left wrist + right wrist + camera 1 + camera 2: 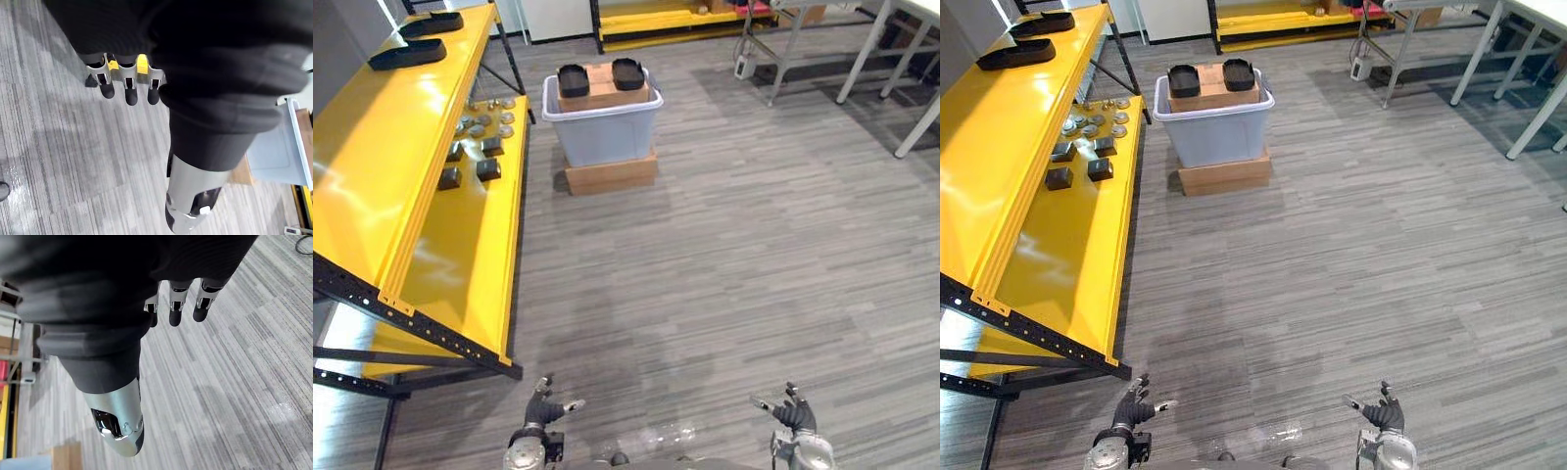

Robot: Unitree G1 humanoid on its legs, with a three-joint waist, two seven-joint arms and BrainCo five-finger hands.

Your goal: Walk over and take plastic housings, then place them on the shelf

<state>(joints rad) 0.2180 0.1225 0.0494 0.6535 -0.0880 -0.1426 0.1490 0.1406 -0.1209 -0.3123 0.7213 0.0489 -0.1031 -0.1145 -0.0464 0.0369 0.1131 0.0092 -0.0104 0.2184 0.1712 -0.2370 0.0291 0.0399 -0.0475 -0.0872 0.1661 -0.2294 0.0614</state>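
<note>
Black oval plastic housings (573, 80), a pair: lay side by side at upper centre of frame on a brown cardboard block (600, 96) inside a pale blue-grey plastic tub (604, 135), long axes running up-frame. Found left hand (543, 406) and right hand (790, 413) at the bottom edge, well apart from the pair, fingers loosely spread, holding nothing. Judged the left hand nearer, with the long yellow metal shelf (382, 166) down the left side.

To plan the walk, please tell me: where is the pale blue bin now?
In the left eye view the pale blue bin stands far ahead on a cardboard box, just right of the yellow shelf, with two black housings on top.
</note>
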